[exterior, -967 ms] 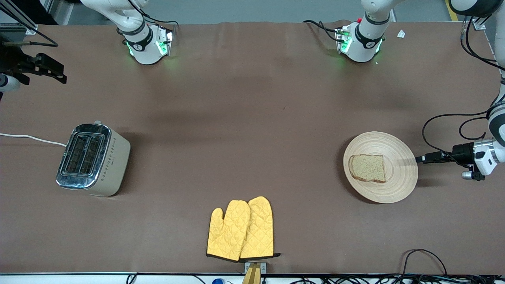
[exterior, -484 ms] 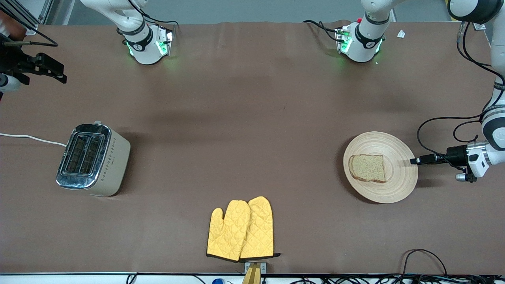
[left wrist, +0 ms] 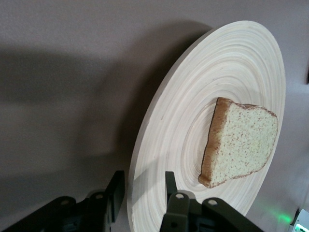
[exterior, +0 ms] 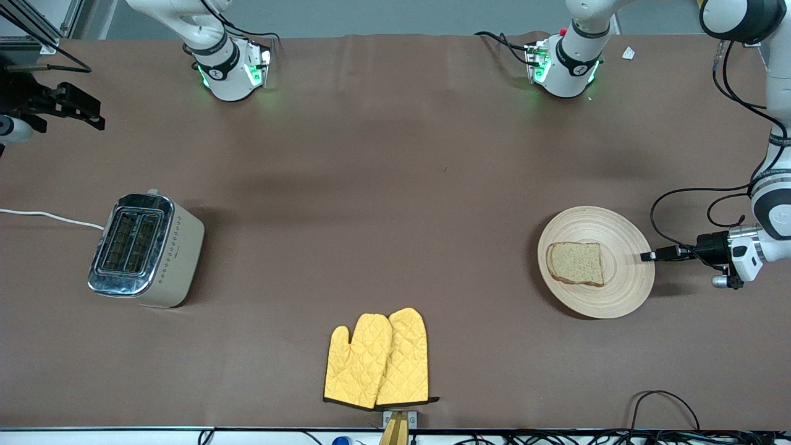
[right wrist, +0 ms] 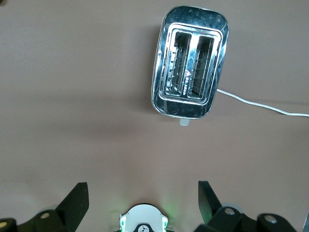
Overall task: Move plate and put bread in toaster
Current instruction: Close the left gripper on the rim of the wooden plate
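Observation:
The pale wooden plate lies flat on the table toward the left arm's end, with the brown bread slice on it. My left gripper comes in slanting down at the plate's rim. In the left wrist view the left gripper is open and straddles the rim of the plate, one finger above it and one below, with small gaps showing. The bread lies past the fingers. The toaster stands toward the right arm's end. My right gripper waits open in the air, with the toaster below it.
A pair of yellow oven mitts lies near the front edge in the middle. The toaster's white cord runs off the table's end. A black cable loop lies near the front edge at the left arm's end.
My left gripper has slid in toward the plate until its fingers reach over the rim, and they have narrowed. Plate, bread and right arm have not moved.

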Available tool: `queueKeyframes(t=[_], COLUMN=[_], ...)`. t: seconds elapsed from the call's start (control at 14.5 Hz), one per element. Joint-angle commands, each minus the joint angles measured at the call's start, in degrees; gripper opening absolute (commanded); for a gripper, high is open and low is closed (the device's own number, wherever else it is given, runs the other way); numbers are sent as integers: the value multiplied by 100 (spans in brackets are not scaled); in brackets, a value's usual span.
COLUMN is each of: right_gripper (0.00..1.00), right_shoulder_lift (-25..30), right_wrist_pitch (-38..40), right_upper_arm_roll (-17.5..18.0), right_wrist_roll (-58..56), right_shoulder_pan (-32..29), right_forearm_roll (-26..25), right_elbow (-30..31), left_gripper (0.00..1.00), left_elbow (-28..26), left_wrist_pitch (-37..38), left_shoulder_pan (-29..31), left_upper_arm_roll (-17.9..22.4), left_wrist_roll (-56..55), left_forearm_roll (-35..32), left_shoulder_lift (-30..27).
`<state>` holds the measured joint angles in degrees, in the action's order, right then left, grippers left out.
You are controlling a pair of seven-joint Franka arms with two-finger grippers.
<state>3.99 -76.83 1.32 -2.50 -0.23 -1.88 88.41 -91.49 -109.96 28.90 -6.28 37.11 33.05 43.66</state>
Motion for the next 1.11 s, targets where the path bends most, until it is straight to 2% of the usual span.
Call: queueKeyframes(t=[0.0,0.14,0.62,1.04], right_gripper=[100,100,100,100], right_shoulder_lift=[-4,-4,-4,-4], right_wrist_pitch=[81,81,89,81], right_upper_arm_roll=[0,0,9,9], right_wrist_roll=[-31,-31,-40,-40], right_shoulder_pan=[23,23,32,32], right_forearm_roll=[-41,-41,-32,-32], right_elbow=[-52,-52,-52,-52], left_gripper=[37,35,14,1], left_elbow=[123,123,123,123], left_wrist_pitch=[19,19,19,124], left_shoulder_pan=[11,11,63,63], left_upper_arm_roll=[-5,-5,-5,-14], left_wrist_roll=[77,77,94,288], left_forearm_roll=[193,202,325,457], left_shoulder_lift=[108,151,239,240])
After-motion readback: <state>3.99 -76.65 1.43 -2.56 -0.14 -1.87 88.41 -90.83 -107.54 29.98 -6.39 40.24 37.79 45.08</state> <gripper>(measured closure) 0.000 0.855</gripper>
